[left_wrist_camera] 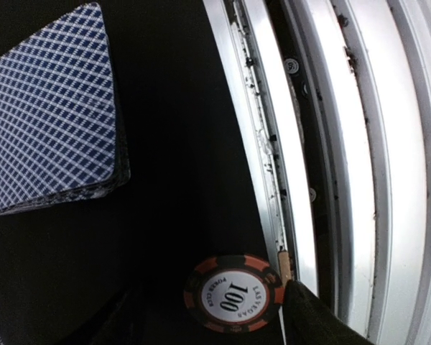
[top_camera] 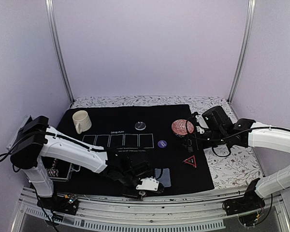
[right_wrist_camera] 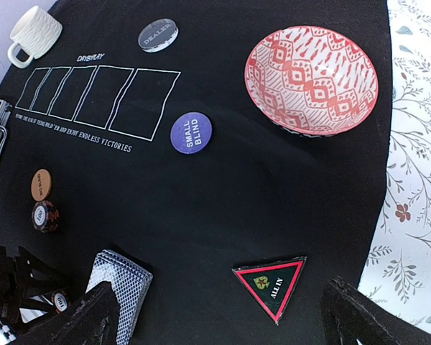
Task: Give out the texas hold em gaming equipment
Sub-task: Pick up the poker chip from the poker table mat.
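A black and orange poker chip (left_wrist_camera: 233, 293) lies flat on the black mat (top_camera: 116, 164) by its near edge. My left gripper (left_wrist_camera: 208, 320) is low over it, open, with the chip against its right finger (left_wrist_camera: 320, 316). The blue-patterned card deck (left_wrist_camera: 50, 115) sits just beside it, also the card deck (top_camera: 163, 177). My right gripper (right_wrist_camera: 223, 316) hovers open and empty above the red-edged triangle marker (right_wrist_camera: 271, 282). On the mat lie a purple disc (right_wrist_camera: 191, 133), a black dealer disc (right_wrist_camera: 158, 34), an orange disc (right_wrist_camera: 41, 184) and a small chip stack (right_wrist_camera: 43, 215).
A red patterned bowl (right_wrist_camera: 312, 79) stands right of the card outlines, close under my right arm. A cream mug (right_wrist_camera: 34, 34) is at the mat's far left corner. A metal chip case (top_camera: 58, 170) sits at the left edge. The metal frame rail (left_wrist_camera: 330, 144) runs right beside the chip.
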Action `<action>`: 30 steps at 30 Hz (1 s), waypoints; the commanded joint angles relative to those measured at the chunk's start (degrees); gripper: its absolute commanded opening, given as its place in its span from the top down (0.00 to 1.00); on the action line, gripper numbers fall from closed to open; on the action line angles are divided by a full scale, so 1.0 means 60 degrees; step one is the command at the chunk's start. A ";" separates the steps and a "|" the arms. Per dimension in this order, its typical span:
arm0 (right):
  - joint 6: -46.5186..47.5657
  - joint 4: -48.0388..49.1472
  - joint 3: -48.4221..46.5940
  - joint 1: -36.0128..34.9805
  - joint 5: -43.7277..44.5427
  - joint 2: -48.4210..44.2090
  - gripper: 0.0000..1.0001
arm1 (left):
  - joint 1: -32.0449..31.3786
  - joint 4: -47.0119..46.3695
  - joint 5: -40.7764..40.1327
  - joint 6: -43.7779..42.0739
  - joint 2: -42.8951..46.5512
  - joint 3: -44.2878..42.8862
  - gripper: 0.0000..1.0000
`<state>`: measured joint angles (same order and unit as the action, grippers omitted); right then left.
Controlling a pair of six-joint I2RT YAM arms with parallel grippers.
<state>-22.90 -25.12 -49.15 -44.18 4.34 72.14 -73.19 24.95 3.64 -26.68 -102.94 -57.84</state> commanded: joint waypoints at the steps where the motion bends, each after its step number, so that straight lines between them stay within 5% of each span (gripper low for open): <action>1: 0.0015 0.0174 0.0085 0.0032 -0.0069 0.0037 0.00 | -0.0247 0.0097 0.0259 -0.0051 -0.0181 -0.0304 0.37; 20: 0.0091 0.0031 0.0083 0.0036 0.0141 -0.0070 0.00 | -0.0266 0.0512 0.0227 0.0317 0.0106 0.0071 0.54; 30: 0.0123 -0.0039 0.0059 0.0036 0.0178 -0.0085 0.00 | -0.0262 0.0300 -0.0074 0.0275 -0.0268 -0.0100 0.40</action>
<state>-22.68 -25.21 -49.15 -44.18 4.43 72.14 -74.19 26.65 5.15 -24.97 -103.00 -58.59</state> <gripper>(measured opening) 0.998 0.605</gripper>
